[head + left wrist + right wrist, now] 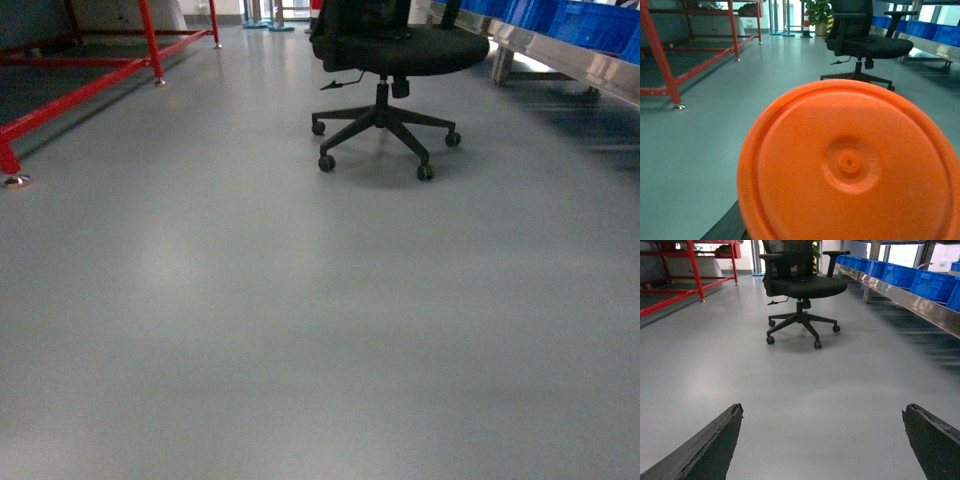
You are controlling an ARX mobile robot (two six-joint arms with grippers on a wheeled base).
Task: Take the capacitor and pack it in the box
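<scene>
Box unseen; office chair (385, 60) ahead.

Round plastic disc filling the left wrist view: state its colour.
Bright orange; the round plastic disc shows only in the left wrist view.

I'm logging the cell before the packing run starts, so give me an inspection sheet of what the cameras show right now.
Surface: grey floor, smooth and glossy; no worktable in front of the robot.
Job's things: pink box, nothing seen; capacitor, held in the left gripper. The left wrist view is filled by the capacitor, an orange disc with a moulded centre boss.
Clutter: black office chair on castors standing on the floor ahead.
Grippers: right gripper open, dark fingers wide apart with only floor between them; left fingers mostly hidden behind the disc, partly closed on it.
Cables: nothing seen.
Surroundings: red metal frame at left, blue bins on a steel rack at right, potted plant far back.
</scene>
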